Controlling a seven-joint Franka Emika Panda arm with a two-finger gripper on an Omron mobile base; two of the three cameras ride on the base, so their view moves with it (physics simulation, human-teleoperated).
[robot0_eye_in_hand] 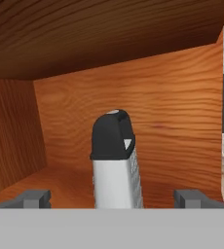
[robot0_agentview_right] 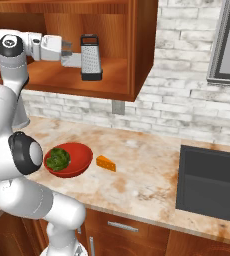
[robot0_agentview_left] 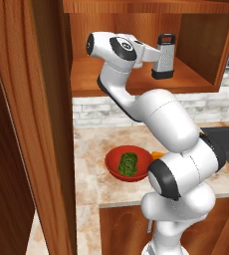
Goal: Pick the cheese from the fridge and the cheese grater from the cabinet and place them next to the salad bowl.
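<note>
The cheese grater stands upright on the shelf of the open cabinet. My gripper reaches into the cabinet and is open. Its fingertips stand wide on either side of the grater, just short of it. On the counter below, the red salad bowl holds green leaves. The orange cheese lies right beside the bowl, partly hidden by my arm in the left base view. The fridge is out of view.
The cabinet's wooden door stands open at the left, close to my arm. A dark sink is set into the marble counter at the right. A brick wall runs behind it.
</note>
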